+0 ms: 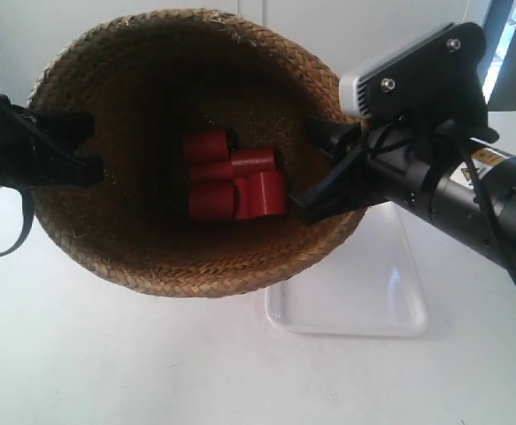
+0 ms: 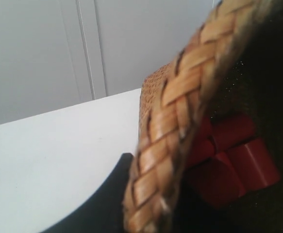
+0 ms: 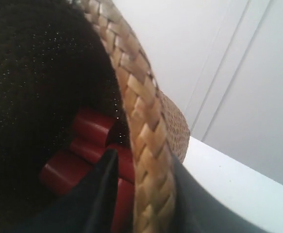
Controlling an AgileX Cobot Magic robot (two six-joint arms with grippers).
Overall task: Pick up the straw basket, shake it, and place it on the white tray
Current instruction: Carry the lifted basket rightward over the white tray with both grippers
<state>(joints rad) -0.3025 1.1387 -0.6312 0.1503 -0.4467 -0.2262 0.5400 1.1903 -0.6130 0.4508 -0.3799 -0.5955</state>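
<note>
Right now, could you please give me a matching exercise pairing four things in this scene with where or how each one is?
1 straw basket
2 white tray
3 red cylinders
4 right gripper

a piled inside the basket
b flat on the table
c clamped on the basket's rim
d gripped at two opposite sides

Pairs: 1-d, 2-b, 3-a, 4-c

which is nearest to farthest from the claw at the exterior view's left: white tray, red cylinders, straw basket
1. straw basket: its rim is clamped in that claw, at the view's left.
2. red cylinders: in the basket's bottom, centre.
3. white tray: on the table, lower right, past the basket.
</note>
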